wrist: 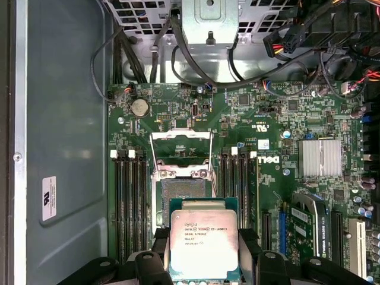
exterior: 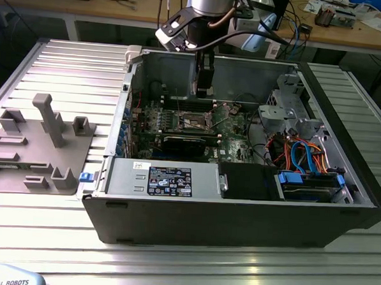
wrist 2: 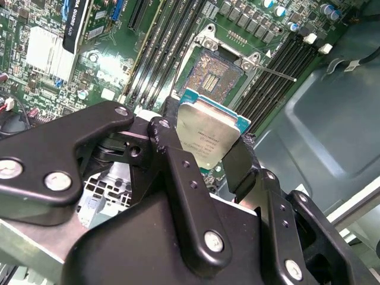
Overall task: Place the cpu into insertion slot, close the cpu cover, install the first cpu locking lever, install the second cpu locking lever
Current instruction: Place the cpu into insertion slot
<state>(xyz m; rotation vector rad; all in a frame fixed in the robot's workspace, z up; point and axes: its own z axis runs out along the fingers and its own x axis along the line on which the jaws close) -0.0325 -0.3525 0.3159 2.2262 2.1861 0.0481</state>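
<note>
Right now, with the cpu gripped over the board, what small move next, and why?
Probably lower the gripper a little toward the insertion slot: it is shut on the cpu, the slot lies bare with the cpu cover swung open, and the cpu hangs above it, unseated.

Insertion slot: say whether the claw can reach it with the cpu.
Probably yes: the cpu cover is swung open, the insertion slot lies bare, nothing stands between it and the claw gripping the cpu.

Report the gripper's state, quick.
The gripper is shut on the cpu; the slot is empty.
</note>
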